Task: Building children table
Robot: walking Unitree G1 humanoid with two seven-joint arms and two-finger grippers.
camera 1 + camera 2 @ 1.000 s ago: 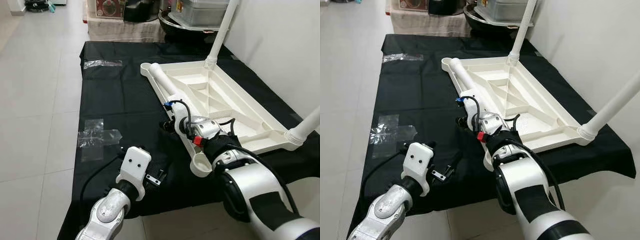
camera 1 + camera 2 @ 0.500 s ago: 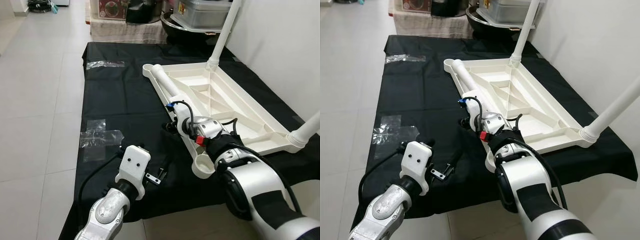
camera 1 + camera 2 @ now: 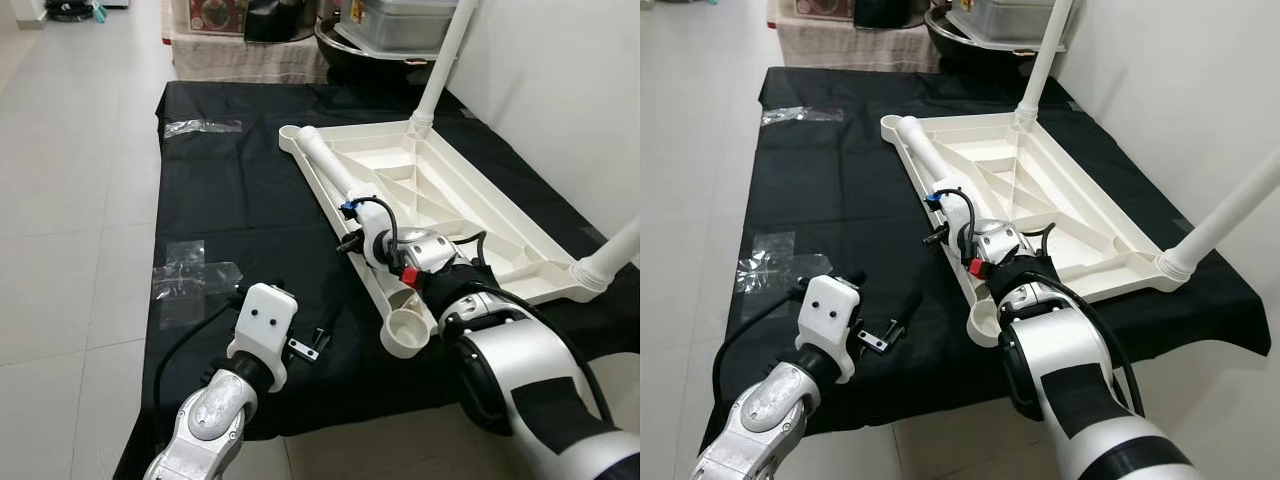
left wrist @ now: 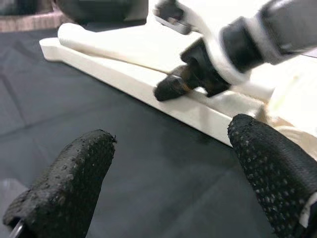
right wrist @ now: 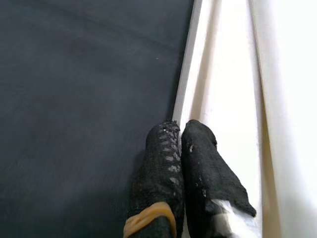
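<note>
The right gripper point(image 5: 179, 133) has slid inward onto the near rim of the upturned white tabletop point(image 3: 440, 195), its black fingertips point(image 5: 166, 144) clenched together with nothing between them, touching the rim where it meets the black cloth point(image 3: 235, 215). A loose white leg point(image 3: 335, 172) lies along that rim just beyond the fingertips. The left gripper point(image 4: 173, 163) hovers over the cloth, fingers spread apart, facing the rim. Clear tape point(image 3: 190, 275) lies on the cloth, well apart.
</note>
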